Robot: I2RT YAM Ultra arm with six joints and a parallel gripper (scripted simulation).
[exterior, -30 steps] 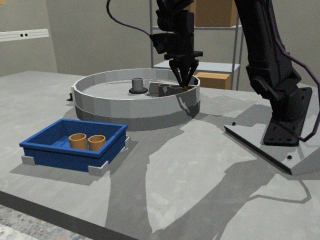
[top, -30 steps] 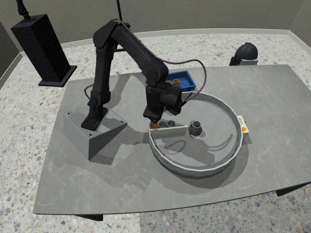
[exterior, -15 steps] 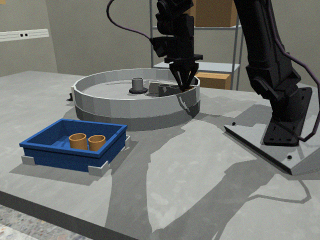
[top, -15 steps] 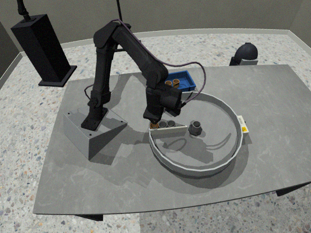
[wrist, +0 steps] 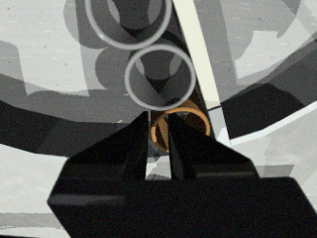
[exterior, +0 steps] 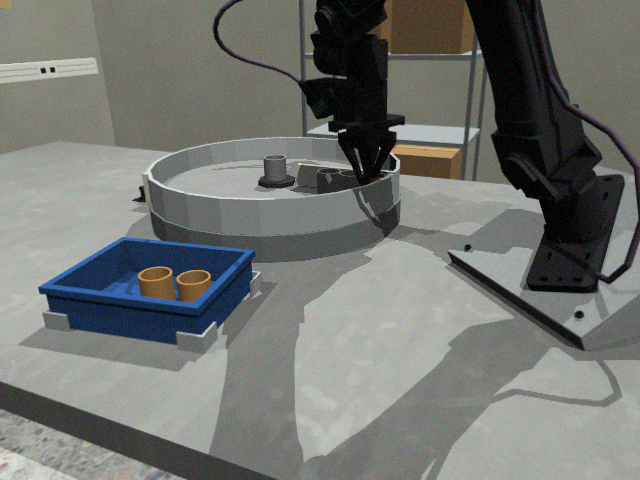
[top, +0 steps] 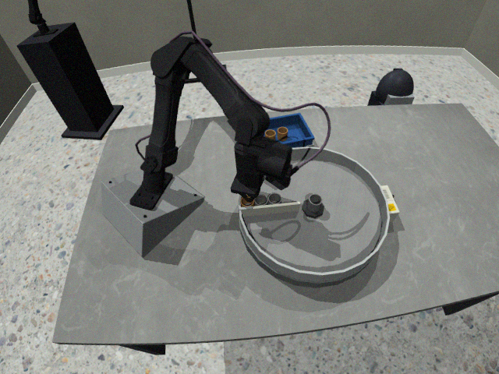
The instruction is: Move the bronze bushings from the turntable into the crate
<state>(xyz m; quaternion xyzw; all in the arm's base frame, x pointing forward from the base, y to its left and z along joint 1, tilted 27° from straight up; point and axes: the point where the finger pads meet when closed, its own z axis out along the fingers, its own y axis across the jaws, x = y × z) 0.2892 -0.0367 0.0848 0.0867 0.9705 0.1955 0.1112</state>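
My fingers (top: 247, 197) (exterior: 369, 180) point down inside the turntable (top: 316, 271) (exterior: 273, 217) (wrist: 45, 139), on its side toward the short edge of the worktop (top: 161, 301) (exterior: 361, 310) where my base (top: 136, 225) (exterior: 485, 279) stands. I have them only slightly apart, at the rim of a bronze bushing (top: 246, 202) (exterior: 381, 176) (wrist: 204, 119), and I grip nothing. This bushing stands at the outer end of a pale bar (top: 277, 208) (exterior: 308, 175) (wrist: 198, 55). Next inward along the bar come a steel bushing (top: 260, 199) (exterior: 348, 174) (wrist: 159, 89) and a second steel one (top: 274, 198) (exterior: 327, 181) (wrist: 130, 30).

Near the long edge, the crate (top: 307, 135) (exterior: 124, 310) sits level between its corner guides (exterior: 193, 338). In it, two more bronze bushings (top: 270, 135) (exterior: 193, 290) stand upright, side by side.

end effector (top: 247, 197) (exterior: 367, 182) (wrist: 158, 119) | lowered slightly | tips now deeper at bronze bushing (top: 246, 202) (exterior: 381, 176) (wrist: 204, 118)
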